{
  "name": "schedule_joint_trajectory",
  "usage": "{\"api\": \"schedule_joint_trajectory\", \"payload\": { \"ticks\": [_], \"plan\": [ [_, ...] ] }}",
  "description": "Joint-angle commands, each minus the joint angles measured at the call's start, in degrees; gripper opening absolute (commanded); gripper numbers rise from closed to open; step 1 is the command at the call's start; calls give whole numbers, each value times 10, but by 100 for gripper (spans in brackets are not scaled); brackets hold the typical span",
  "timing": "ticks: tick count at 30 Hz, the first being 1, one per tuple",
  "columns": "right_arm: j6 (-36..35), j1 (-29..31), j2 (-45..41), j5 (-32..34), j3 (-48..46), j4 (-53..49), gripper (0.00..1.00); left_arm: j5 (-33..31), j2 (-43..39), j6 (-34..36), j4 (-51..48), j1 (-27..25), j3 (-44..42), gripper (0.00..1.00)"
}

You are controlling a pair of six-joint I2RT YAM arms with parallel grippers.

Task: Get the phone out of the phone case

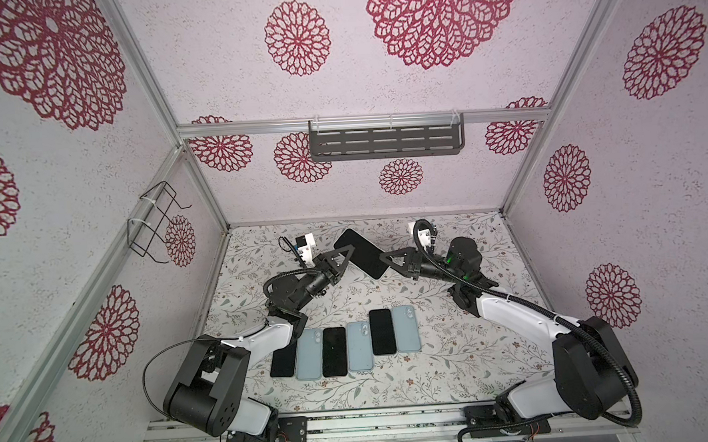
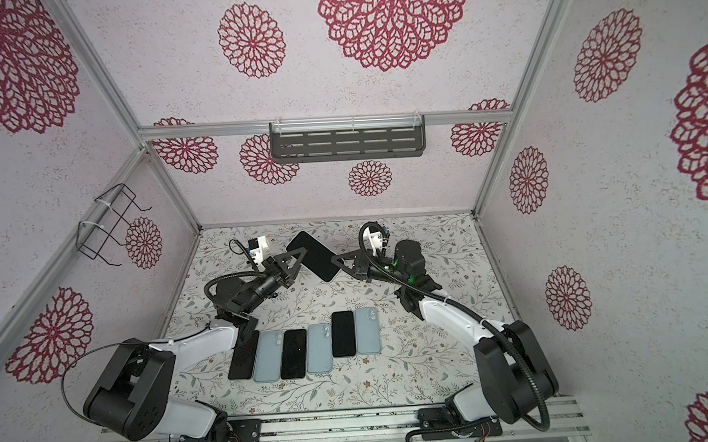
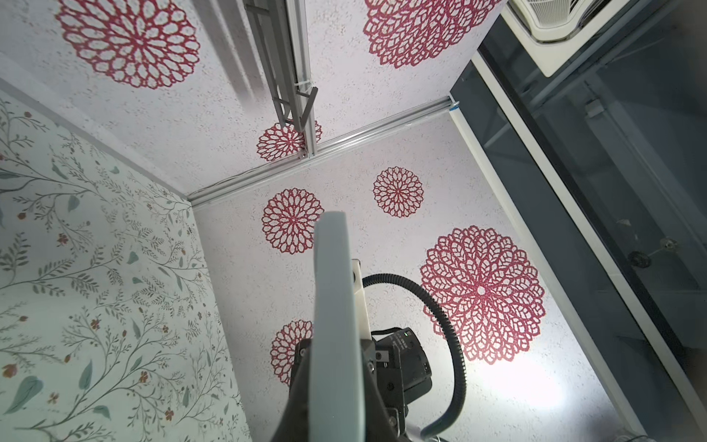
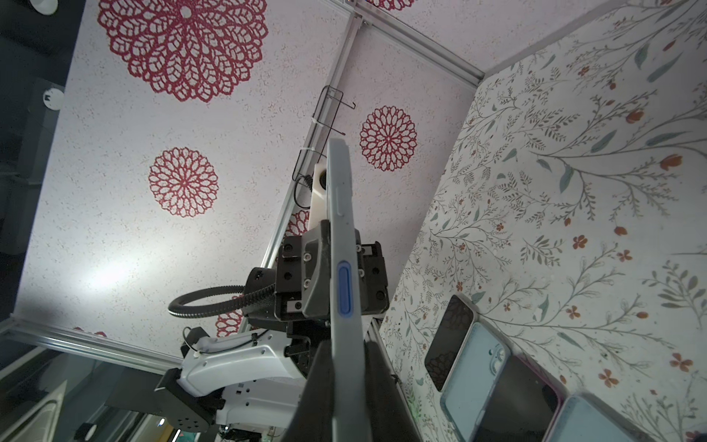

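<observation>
Cased phone point(image 1: 361, 251) hangs above the far middle of the counter point(image 1: 435, 371), long axis diagonal far-left to near-right, left hand point(image 1: 344, 258) pinching 1 long edge, right hand point(image 1: 384, 257) straddling the opposite edge, its grip unclear, both equally near.

light: bright, even | glare: hotspot on wall point(image 3: 528, 386), wrist views | edges: straight | focus: sharp
</observation>
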Motion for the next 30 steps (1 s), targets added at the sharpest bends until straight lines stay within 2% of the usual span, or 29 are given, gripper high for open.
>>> {"api": "schedule_joint_trajectory", "payload": {
  "ticks": [1, 3, 6, 10, 16, 22, 25, 30],
  "plan": [
    [-20, 8, -54, 28, -19, 62, 60, -56, -27, 18, -5, -13, -6, 0],
    [-19, 15, -75, 69, -55, 87, 73, -122, -54, 22, -12, -34, -11, 0],
    [-4, 31, -86, 100, -86, 137, 76, -186, -79, 36, -32, -66, 3, 0],
    [31, 50, -71, 107, -97, 211, 75, -213, -83, 46, -40, -91, 27, 0],
    [40, 67, -55, 104, -90, 237, 63, -220, -70, 38, -19, -97, 28, 0],
    [45, 71, -51, 101, -97, 248, 38, -226, -68, 35, -15, -97, 24, 0],
    [51, 73, -47, 98, -98, 259, 32, -228, -67, 36, -15, -97, 25, 0],
    [51, 73, -46, 92, -98, 262, 30, -231, -65, 35, -17, -97, 25, 0]
  ]
}}
